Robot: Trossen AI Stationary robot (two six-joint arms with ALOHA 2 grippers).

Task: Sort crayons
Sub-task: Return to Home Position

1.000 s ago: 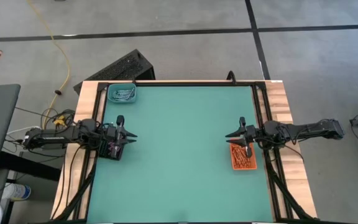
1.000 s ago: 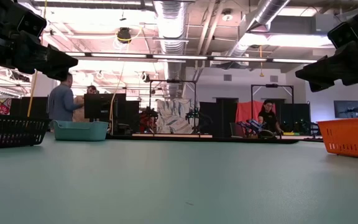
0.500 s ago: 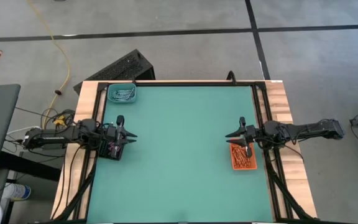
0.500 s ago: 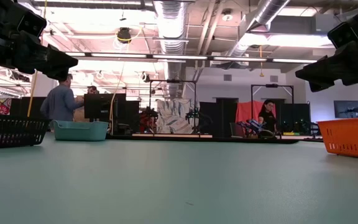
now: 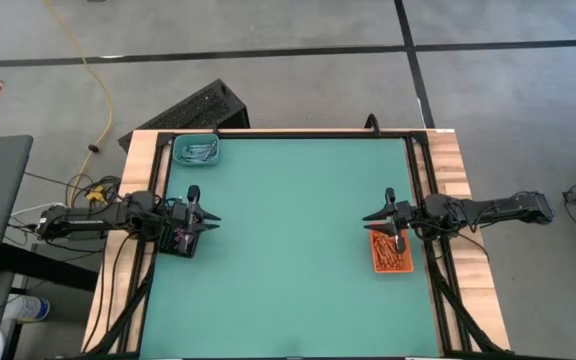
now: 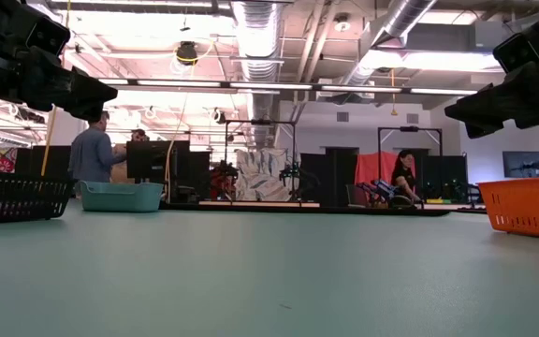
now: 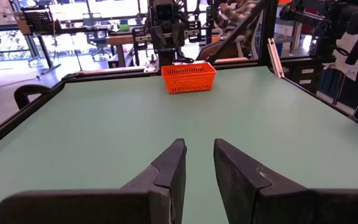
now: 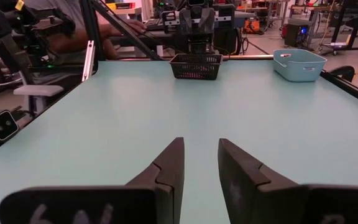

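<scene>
Watching from my station, I am seeing both arms reaching in level from opposite edges of the desk [image 5: 288, 250], their tips pointing at each other across its bare middle.

At the left edge, about halfway along, the left gripper [image 5: 206, 218] is hovering over the black tray [image 5: 182, 254]. Its wrist camera is showing the two fingers [image 7: 169, 167] parted by a narrow gap, gripping nothing. The purple crayons [image 5: 181, 242] are lying inside that black tray, partly hidden by the arm.

In the far left corner the teal tray [image 5: 217, 152] is sitting well apart from the gripper, and the pale crayons [image 5: 198, 151] are lying in a loose heap in it.

Moving across, the right gripper [image 5: 376, 216] is hanging just inward of the right edge, over the far end of the orange tray [image 5: 392, 272]. Its own camera is showing its fingers [image 8: 170, 163] likewise a little apart with nothing between them. The orange crayons [image 5: 393, 258] are filling the orange tray, which is resting against the right edge at about mid-length.

I am finding no crayon lying loose on the green surface.
</scene>
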